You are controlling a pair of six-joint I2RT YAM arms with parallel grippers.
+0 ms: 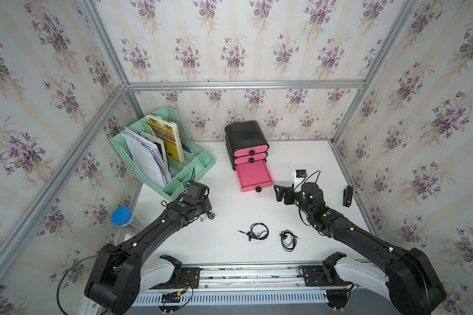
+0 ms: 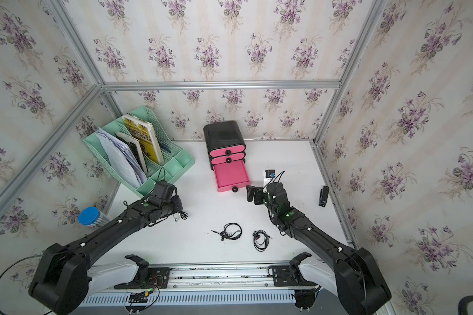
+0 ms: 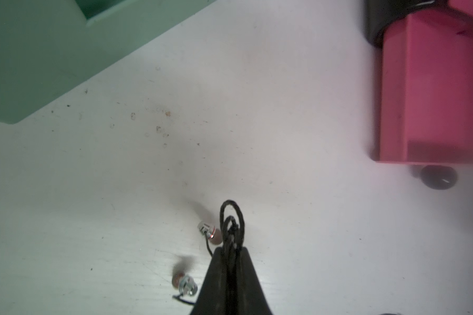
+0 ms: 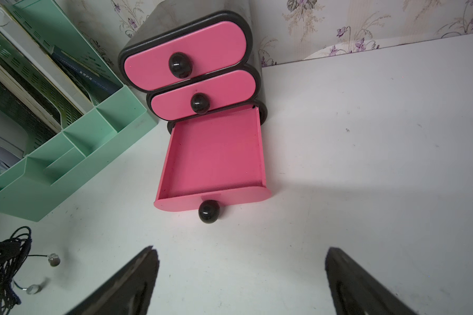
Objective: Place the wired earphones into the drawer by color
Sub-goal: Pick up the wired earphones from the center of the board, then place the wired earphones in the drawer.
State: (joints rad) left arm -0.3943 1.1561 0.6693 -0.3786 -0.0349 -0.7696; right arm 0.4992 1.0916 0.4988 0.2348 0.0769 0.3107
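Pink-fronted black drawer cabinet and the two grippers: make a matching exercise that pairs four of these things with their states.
Things
1. left gripper
2. right gripper
3. bottom pink plastic drawer
4. top pink plastic drawer

States
A. pulled out, nothing inside
B. pushed in
C. open, holding nothing
D. shut on the black coiled wired earphones

Pairs: 1-D, 2-C, 3-A, 4-B
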